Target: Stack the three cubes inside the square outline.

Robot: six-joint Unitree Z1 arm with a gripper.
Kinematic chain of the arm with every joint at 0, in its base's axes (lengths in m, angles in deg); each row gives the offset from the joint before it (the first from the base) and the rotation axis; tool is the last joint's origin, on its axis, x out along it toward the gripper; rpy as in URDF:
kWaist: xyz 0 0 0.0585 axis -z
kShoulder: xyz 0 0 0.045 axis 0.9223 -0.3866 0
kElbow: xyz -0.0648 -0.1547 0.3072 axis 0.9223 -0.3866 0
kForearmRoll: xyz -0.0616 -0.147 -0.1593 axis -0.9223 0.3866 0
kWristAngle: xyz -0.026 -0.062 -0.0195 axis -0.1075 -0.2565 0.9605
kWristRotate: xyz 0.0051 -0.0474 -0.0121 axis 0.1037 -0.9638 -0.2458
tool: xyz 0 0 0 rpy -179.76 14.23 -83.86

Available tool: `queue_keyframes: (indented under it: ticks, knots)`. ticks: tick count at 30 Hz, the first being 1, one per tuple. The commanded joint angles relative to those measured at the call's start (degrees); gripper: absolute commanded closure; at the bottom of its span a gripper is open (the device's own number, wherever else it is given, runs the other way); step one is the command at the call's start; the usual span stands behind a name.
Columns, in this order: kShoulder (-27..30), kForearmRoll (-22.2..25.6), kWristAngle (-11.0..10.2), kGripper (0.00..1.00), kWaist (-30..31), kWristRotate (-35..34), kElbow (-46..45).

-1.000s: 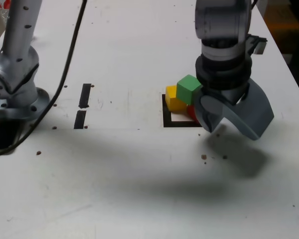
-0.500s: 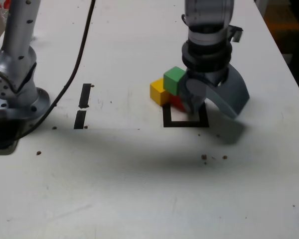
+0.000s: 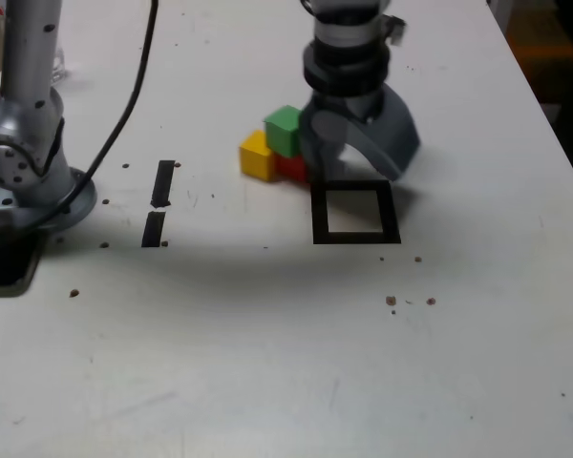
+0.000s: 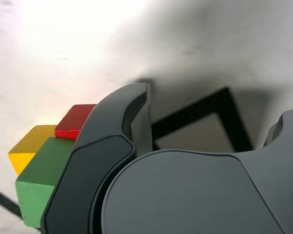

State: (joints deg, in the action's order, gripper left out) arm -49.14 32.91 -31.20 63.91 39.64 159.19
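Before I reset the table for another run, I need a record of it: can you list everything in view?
Green cube: one, green, resting on the other cubes, outside the outline.
Yellow cube: one, yellow, on the table, on the exterior view's left of the cluster.
Red cube: one, red, low, partly hidden by the end effector.
Outline: one, black frame, white centre, no cube in it.
Strips: two, black, on the exterior view's left.
Cable: one, black.
Table: white, with small specks.
Arm base: grey.
End effector: grey, open, beside the cubes.

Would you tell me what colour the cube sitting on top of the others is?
Green, clearest in the exterior view.
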Motion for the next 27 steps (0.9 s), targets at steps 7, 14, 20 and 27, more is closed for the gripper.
queue_keyframes:
  ticks: [7,14,20,27]
  knots:
    - [1.5,0.3,-0.1,0.07,-1.3,0.6,-1.5]
    - [3.6,-0.4,3.6,0.07,1.7,4.0,1.0]
    - [7.1,4.1,5.0,0.07,5.5,3.9,5.2]
    - [10.1,8.0,3.8,0.07,5.7,3.0,5.2]
